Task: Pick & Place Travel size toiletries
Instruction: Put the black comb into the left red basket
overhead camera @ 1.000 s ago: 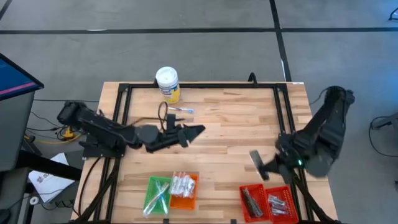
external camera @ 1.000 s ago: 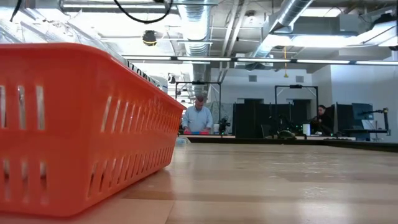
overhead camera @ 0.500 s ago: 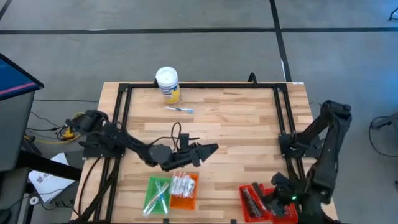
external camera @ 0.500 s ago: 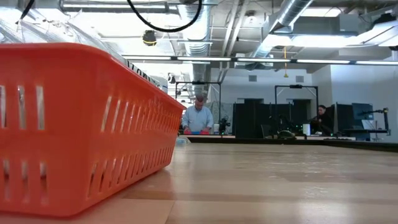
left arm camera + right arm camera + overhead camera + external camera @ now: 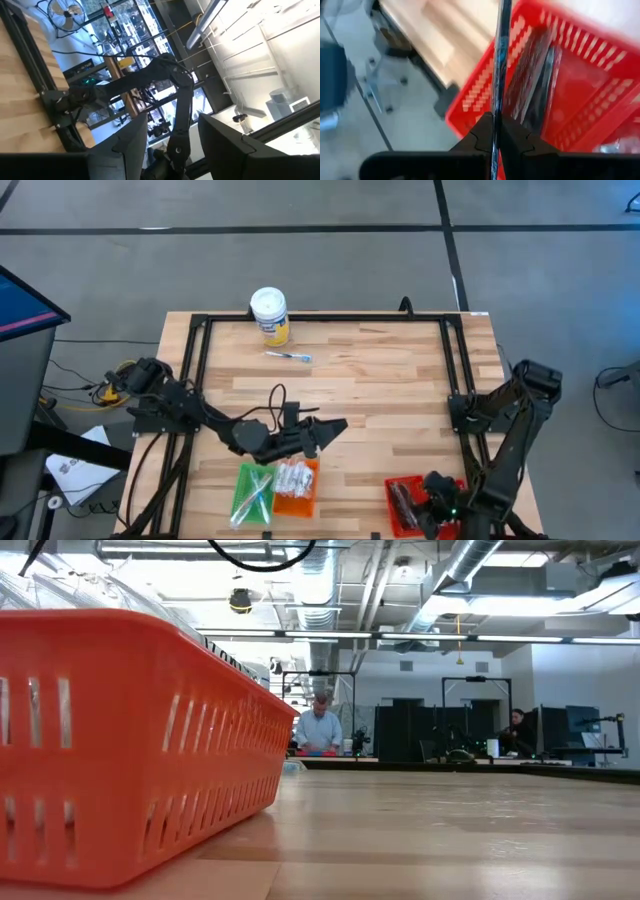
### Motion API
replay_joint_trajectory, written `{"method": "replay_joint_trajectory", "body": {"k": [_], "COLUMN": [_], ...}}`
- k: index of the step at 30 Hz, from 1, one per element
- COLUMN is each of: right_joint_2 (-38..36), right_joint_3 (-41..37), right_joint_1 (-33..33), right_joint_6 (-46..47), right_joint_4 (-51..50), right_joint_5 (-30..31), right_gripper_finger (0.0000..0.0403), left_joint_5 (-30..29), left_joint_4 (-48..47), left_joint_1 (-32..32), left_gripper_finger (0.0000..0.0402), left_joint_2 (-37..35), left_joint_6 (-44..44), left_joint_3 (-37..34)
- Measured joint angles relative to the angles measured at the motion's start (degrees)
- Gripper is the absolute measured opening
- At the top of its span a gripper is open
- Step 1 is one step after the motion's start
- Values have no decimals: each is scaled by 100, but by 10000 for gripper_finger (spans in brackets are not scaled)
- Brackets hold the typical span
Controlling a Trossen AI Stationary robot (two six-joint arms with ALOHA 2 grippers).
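In the right wrist view my right gripper [image 5: 495, 120] is shut on a thin, dark, blue-tinted stick [image 5: 501, 55], one of the toiletries. It hangs over the left red tray [image 5: 470, 102], which holds dark tubes [image 5: 532, 75]. The high view shows this gripper [image 5: 432, 492] at the table's near right. My left gripper [image 5: 338, 425] stands open and holds nothing at mid-table, just beyond the orange tray [image 5: 296, 485] of white packets. Another stick [image 5: 288, 356] lies flat on the far part of the table. My right gripper pinches the stick [image 5: 495, 107] between its two fingertips. The stick runs on ahead of the fingers, along their line, over the red tray. The fingers slant down toward the left. The stick's far end leaves the picture, so I cannot tell whether it touches anything.
A green tray [image 5: 253, 492] with sticks sits beside the orange one. A second red tray [image 5: 452, 505] stands to the right of the first. A white-lidded tub with a yellow label [image 5: 270, 315] stands at the far edge. In the low view the orange tray's wall [image 5: 130, 740] fills the left.
My right gripper has swung from mid-right toward the table's near edge and come down over the red tray, tipping more steeply downward. My left gripper has moved toward the near edge and somewhat right, ending by the orange tray, still open.
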Motion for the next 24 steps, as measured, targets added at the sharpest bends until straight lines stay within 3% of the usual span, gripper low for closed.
{"method": "replay_joint_trajectory", "body": {"k": [8, 24], "right_joint_2": [297, 291], "right_joint_3": [1, -9], "right_joint_1": [-293, -560], "right_joint_6": [-426, -740], "right_joint_4": [237, 121], "right_joint_5": [-649, -982], "right_gripper_finger": [8, 11], "left_joint_5": [-111, -116], "left_joint_4": [0, 0], "left_joint_1": [-107, -115], "left_gripper_finger": [171, 171], "left_joint_2": [0, 0], "left_joint_6": [118, 118], "left_joint_3": [0, 0]}}
